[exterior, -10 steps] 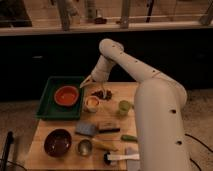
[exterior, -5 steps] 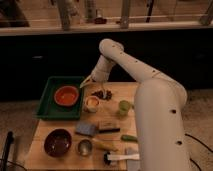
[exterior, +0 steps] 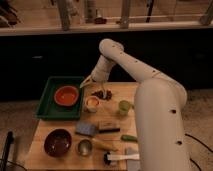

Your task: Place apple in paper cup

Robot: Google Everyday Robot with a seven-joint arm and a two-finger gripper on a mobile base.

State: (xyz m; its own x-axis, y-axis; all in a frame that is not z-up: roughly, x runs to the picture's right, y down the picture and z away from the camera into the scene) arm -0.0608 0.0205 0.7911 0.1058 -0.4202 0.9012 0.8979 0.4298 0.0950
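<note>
The small white paper cup (exterior: 92, 105) stands on the wooden table, just right of the green tray. The orange-yellow apple (exterior: 92, 102) sits in the cup's mouth, filling it. My gripper (exterior: 88, 82) hangs at the end of the white arm, above and slightly left of the cup, over the tray's right rim. It is clear of the cup and nothing shows in it.
A green tray (exterior: 49, 111) holds an orange bowl (exterior: 67, 95). A dark reddish-brown clump (exterior: 101, 93) lies behind the cup. A light green cup (exterior: 123, 107), grey sponge (exterior: 86, 129), dark bowl (exterior: 57, 142), metal cup (exterior: 84, 147) and white-handled brush (exterior: 122, 157) share the table.
</note>
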